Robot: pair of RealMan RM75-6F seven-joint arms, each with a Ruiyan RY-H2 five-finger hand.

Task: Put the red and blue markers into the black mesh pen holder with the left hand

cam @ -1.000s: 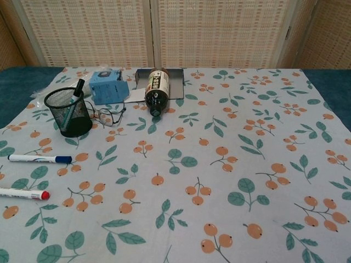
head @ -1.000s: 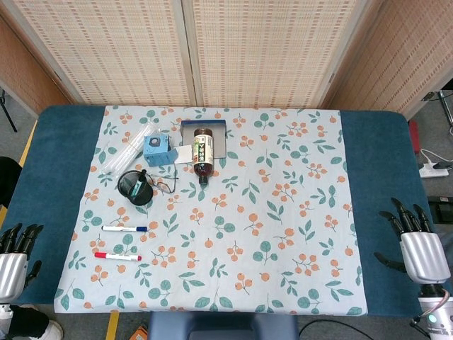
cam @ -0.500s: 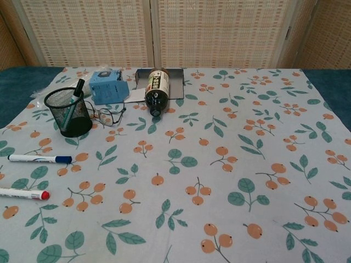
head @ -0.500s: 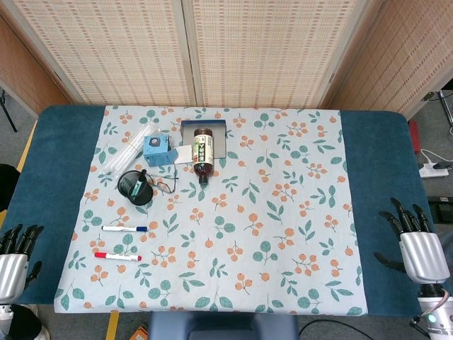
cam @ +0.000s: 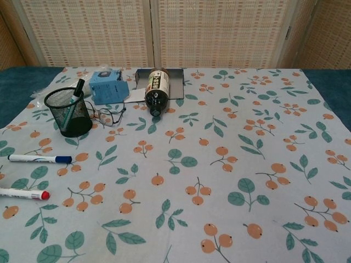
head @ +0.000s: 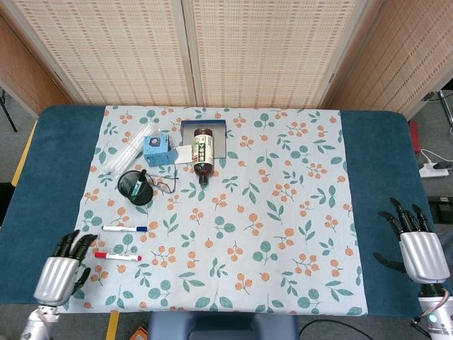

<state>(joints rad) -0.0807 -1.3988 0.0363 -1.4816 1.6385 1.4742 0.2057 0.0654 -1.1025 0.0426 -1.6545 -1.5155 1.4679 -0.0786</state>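
The red marker [head: 117, 256] [cam: 22, 193] lies flat on the floral cloth near the front left. Just behind it lies the blue marker [head: 124, 229] [cam: 39, 159], parallel to it. Further back stands the black mesh pen holder [head: 134, 188] [cam: 69, 112] with a dark pen inside. My left hand [head: 60, 273] is open at the cloth's front-left corner, a short way left of the red marker, holding nothing. My right hand [head: 417, 249] is open at the table's right edge, fingers spread. Neither hand shows in the chest view.
A brown bottle [head: 203, 152] [cam: 156, 90] lies on its side on a metal tray [head: 219, 138]. A blue box [head: 157, 150] [cam: 108, 87], wire glasses [head: 165, 185] [cam: 109, 116] and a clear plastic wrapper [head: 127, 150] crowd around the pen holder.
My left hand has moved right from the table's left edge to the cloth's front-left corner, close to the red marker. The right hand and the objects have stayed put.
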